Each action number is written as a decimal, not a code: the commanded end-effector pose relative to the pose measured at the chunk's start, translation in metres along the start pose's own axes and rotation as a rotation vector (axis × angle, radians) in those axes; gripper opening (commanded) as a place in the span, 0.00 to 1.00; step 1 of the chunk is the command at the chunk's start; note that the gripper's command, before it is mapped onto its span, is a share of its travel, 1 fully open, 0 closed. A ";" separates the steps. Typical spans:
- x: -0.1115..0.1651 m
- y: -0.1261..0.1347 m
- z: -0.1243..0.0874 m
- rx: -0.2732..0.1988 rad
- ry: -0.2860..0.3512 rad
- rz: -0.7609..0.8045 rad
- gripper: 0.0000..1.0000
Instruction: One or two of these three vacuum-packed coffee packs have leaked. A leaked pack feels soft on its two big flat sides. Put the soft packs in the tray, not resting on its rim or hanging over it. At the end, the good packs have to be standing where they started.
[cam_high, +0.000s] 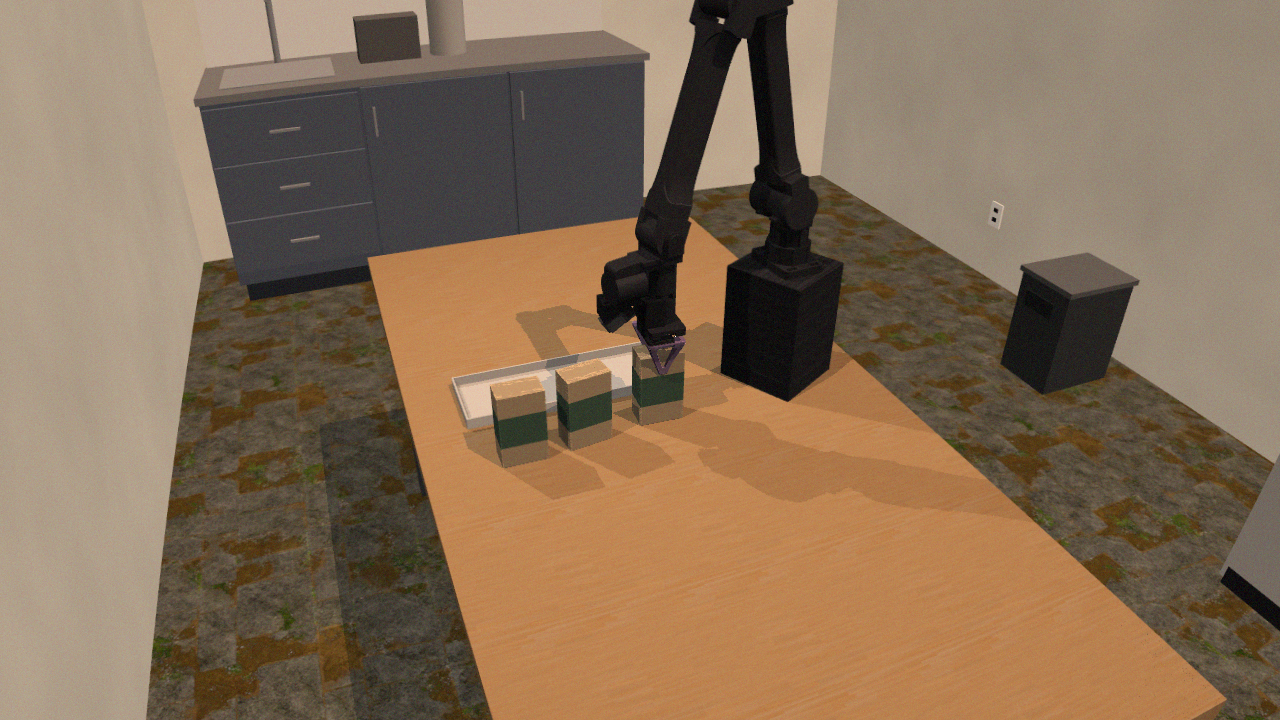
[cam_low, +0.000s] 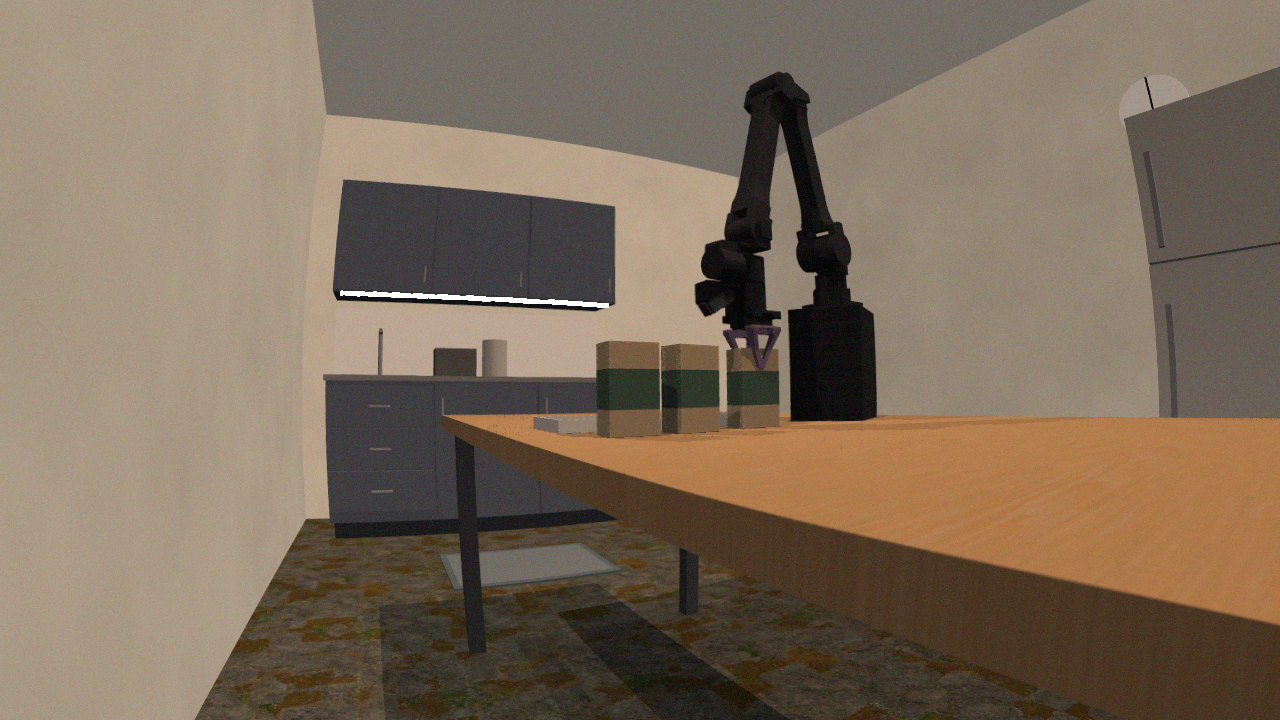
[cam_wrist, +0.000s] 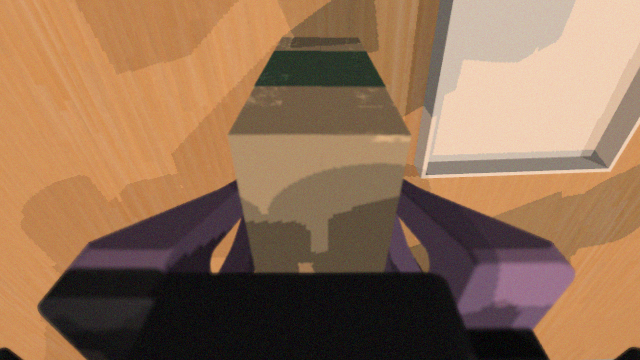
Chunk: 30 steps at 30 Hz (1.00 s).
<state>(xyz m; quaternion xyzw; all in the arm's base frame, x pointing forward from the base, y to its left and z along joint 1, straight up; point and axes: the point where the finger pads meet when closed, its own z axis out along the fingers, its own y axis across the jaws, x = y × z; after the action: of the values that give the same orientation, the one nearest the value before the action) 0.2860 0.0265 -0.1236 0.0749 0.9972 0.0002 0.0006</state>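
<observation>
On your worktop (cam_high: 733, 537), beside the white tray (cam_high: 465, 394): three upright coffee packs, your end effector (cam_high: 660, 351) clamped on the rightmost pack (cam_high: 657, 394).

Matt paper-like coffee packs (cam_high: 583, 402) stand on a smooth wood-grain table (cam_high: 733, 555)

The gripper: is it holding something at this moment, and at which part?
Yes. The gripper is shut on the coffee pack nearest the arm's base, clamping its upper part on two opposite sides; the pack stands upright on the table.
</observation>
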 end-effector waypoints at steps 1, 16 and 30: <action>-0.002 0.002 -0.001 0.000 -0.009 0.000 0.25; -0.002 0.002 -0.001 0.000 -0.009 0.000 0.79; -0.002 0.002 -0.001 0.000 -0.009 0.000 0.79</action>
<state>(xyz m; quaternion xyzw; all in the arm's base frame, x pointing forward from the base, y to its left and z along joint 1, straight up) 0.2860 0.0265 -0.1236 0.0750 0.9972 0.0002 0.0006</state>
